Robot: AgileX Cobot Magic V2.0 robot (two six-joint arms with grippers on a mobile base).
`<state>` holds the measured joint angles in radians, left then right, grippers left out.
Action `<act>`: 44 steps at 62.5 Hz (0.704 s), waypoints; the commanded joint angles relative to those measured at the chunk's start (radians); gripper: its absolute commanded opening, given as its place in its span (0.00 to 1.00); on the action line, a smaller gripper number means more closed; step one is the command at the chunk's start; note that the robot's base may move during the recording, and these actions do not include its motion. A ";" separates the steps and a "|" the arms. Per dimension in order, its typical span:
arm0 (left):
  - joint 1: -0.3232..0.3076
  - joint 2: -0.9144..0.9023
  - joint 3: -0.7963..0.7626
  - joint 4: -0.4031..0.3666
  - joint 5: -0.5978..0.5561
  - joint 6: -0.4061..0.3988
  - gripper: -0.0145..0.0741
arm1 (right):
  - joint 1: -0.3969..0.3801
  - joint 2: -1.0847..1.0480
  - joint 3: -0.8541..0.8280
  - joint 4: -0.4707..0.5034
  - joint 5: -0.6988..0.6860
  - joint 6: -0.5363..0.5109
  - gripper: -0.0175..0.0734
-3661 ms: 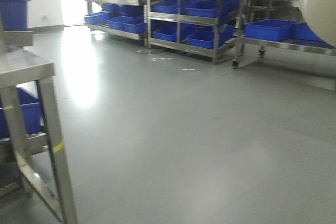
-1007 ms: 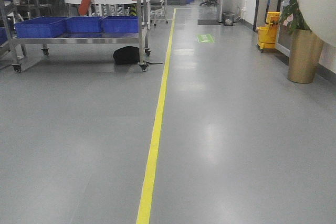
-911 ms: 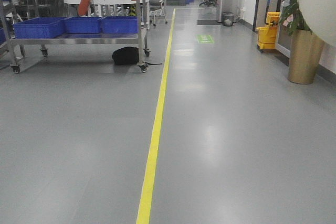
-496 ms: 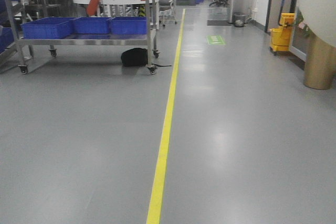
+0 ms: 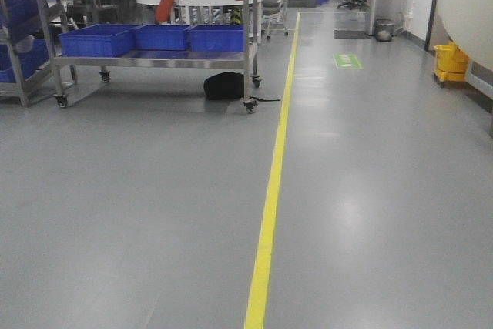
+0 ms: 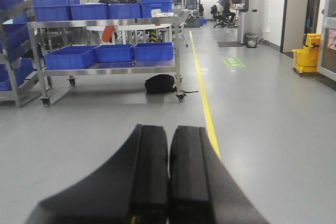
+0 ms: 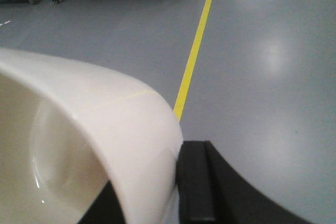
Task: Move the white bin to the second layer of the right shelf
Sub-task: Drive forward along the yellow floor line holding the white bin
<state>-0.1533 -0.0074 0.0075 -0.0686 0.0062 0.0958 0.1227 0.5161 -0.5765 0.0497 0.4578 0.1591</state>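
Note:
The white bin (image 7: 89, 129) fills the left of the right wrist view, glossy cream with a rounded rim. My right gripper (image 7: 152, 179) is shut on its wall, one black finger (image 7: 195, 182) outside and the other inside the mouth. In the front view the white bin (image 5: 468, 5) bulges in at the top right corner, held above the floor. My left gripper (image 6: 168, 132) is shut with nothing in it, its two pads pressed together and pointing over the grey floor. The right shelf second layer is out of view.
A wheeled steel cart (image 5: 154, 59) carrying blue crates (image 5: 100, 39) stands ahead on the left, with a black bag (image 5: 225, 85) by its wheel. A yellow floor line (image 5: 271, 198) runs down the aisle. A yellow mop bucket (image 5: 450, 62) sits far right. Another rack (image 5: 17, 59) is at the far left.
The view has swung: the cart, the black bag and the yellow line have slid rightward in the frame, and the gold plant pot has left the right edge. The bin stays held at top right.

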 commanded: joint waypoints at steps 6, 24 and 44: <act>-0.003 -0.013 0.033 -0.005 -0.087 -0.007 0.26 | -0.008 -0.001 -0.031 0.002 -0.112 0.001 0.25; -0.003 -0.013 0.033 -0.005 -0.087 -0.007 0.26 | -0.008 -0.001 -0.031 0.002 -0.112 0.001 0.25; -0.003 -0.013 0.033 -0.005 -0.087 -0.007 0.26 | -0.008 -0.001 -0.031 0.002 -0.112 0.001 0.25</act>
<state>-0.1533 -0.0074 0.0075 -0.0686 0.0062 0.0958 0.1227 0.5161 -0.5765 0.0497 0.4578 0.1591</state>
